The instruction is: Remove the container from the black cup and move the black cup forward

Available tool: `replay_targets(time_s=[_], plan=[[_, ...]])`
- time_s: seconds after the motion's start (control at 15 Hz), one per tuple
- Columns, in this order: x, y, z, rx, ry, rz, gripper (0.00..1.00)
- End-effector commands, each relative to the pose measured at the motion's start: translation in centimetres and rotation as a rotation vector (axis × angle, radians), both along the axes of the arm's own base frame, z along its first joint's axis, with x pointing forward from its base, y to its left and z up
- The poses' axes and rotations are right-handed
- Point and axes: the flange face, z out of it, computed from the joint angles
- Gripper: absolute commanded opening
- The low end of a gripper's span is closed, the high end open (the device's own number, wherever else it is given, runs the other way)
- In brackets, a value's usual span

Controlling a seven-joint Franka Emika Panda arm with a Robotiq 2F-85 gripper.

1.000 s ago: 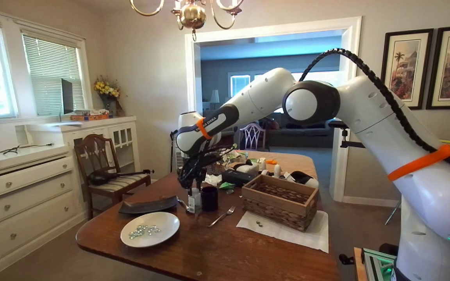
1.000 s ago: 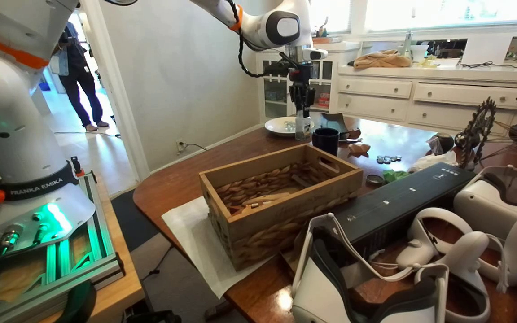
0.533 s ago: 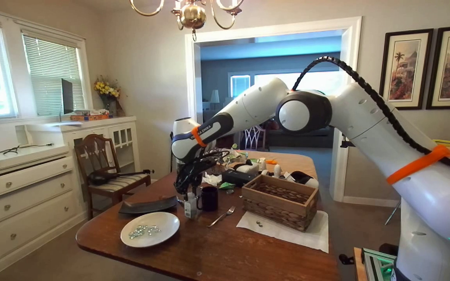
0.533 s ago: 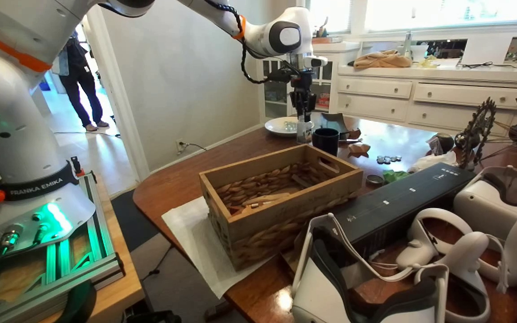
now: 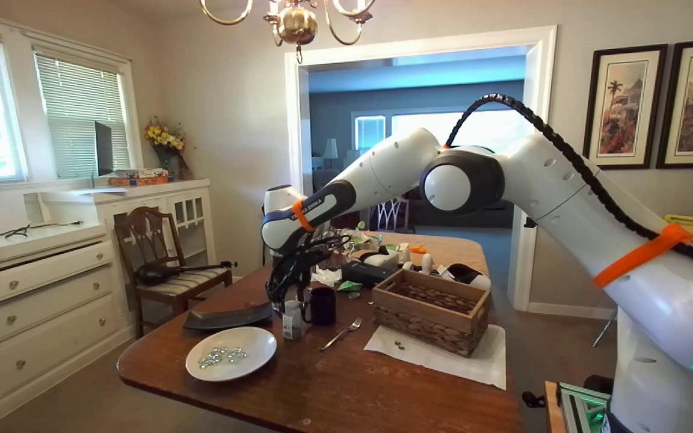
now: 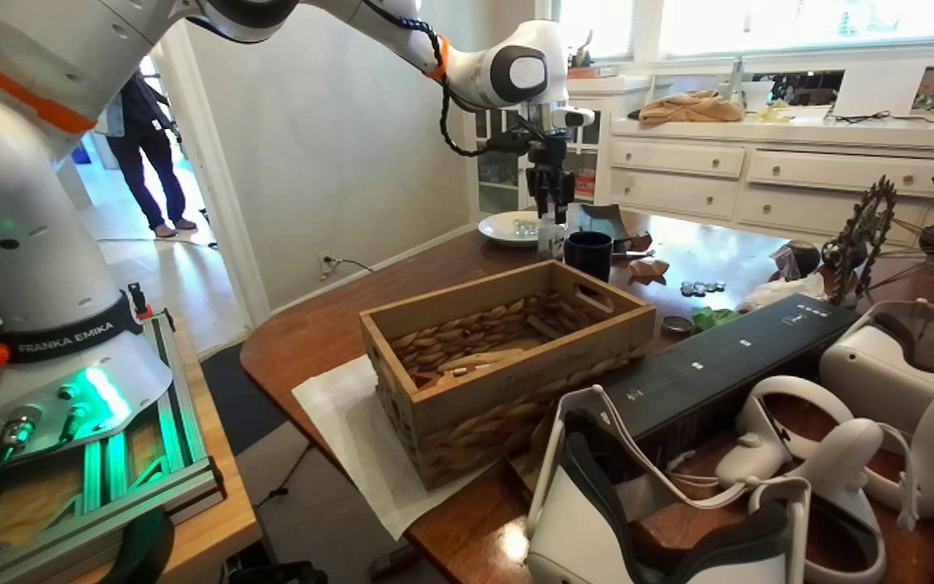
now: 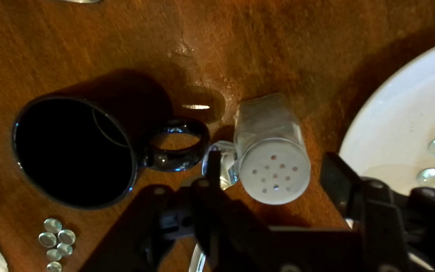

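The black cup (image 5: 323, 307), a mug with a handle, stands upright on the table; it also shows in an exterior view (image 6: 589, 258) and in the wrist view (image 7: 138, 100). The container (image 5: 292, 325) is a small clear shaker with a white holed lid; it also shows in an exterior view (image 6: 550, 242). In the wrist view the container (image 7: 264, 117) stands upright beside the cup's handle, apart from it. My gripper (image 7: 271, 160) is open, its fingers on either side of the lid with gaps. The gripper (image 5: 289, 296) is directly above the container.
A white plate (image 5: 256, 359) with glass gems lies close on one side. A dark tray (image 5: 226, 317), a fork (image 5: 341, 334) and a wooden basket (image 5: 431, 288) are near. A shiny clear piece (image 7: 225, 166) lies between handle and container. Loose gems (image 7: 57, 241) lie near the cup.
My gripper and the container have moved down and slightly away from the cup. The container now rests on the table and the fingers have opened from it. The cup has not moved.
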Motion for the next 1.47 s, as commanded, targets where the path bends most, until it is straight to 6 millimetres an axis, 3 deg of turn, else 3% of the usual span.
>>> replay_targets(time_s=[0.0,0.2,0.47,0.67,0.93,1.2,1.4], plan=[[0.3,0.0,0.4,-0.006,0.017,-0.003,0.99],[0.1,0.0,1.0,0.000,0.026,-0.012,1.00],[-1.7,-0.6,1.9,0.018,0.077,0.068,1.00],[-3.4,-2.6,3.3,0.024,0.100,0.161,1.00],[-6.2,-6.8,4.3,0.017,0.163,0.388,1.00],[-7.5,-9.8,3.3,-0.024,0.232,0.588,1.00],[-7.7,-10.2,2.6,-0.057,0.290,0.736,1.00]])
